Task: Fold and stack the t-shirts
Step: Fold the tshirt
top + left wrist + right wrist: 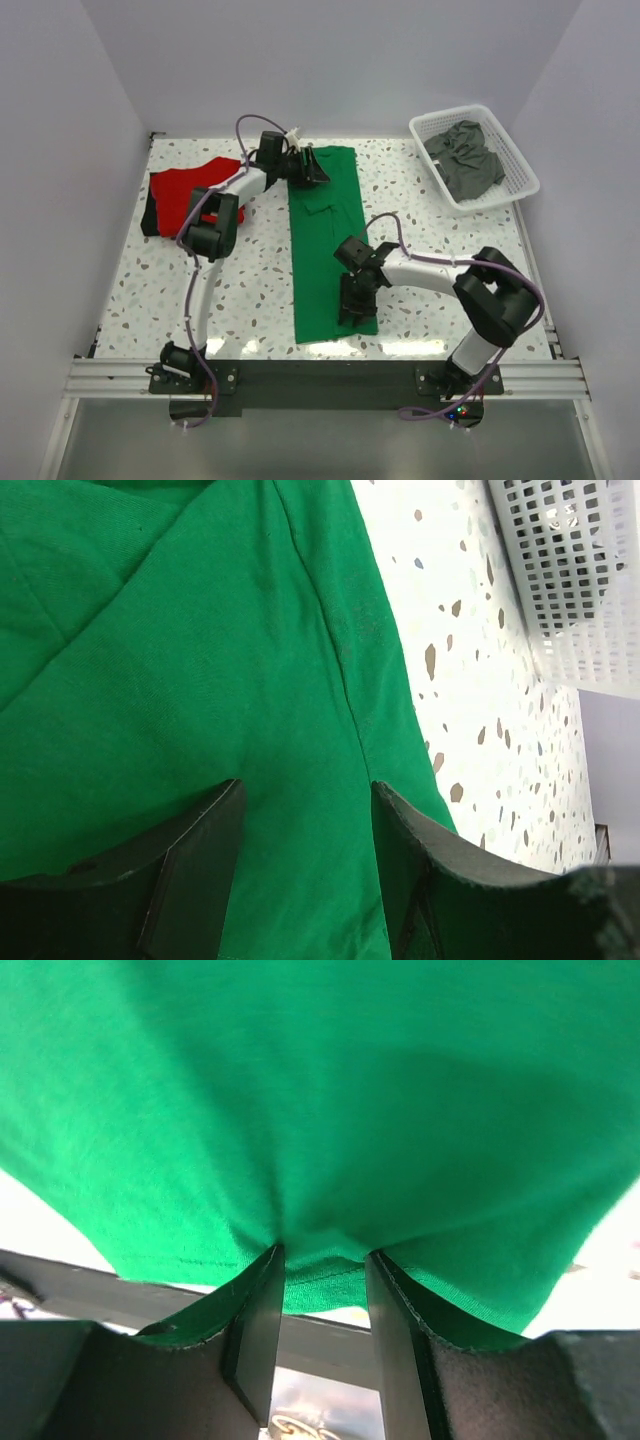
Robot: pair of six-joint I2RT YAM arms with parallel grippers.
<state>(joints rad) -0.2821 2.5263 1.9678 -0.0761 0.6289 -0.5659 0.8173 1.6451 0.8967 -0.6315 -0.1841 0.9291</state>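
Speckled white terrazzo table [250, 290], plain pale walls [90, 80], bright light.

Long shirt [325, 240] mid-table, another shirt [185, 195] left, basket [510, 150] seemingly far right.

One green t-shirt [328, 240] lies on a speckled table [240, 290]. One red t-shirt [185, 192] lies there too, with dark cloth [149, 215] showing at its edge. One white basket [520, 165] holds dark grey t-shirts [465, 158], bunched so their number cannot be told. Two robot arms, one left gripper [312, 165] and one right gripper [352, 312].
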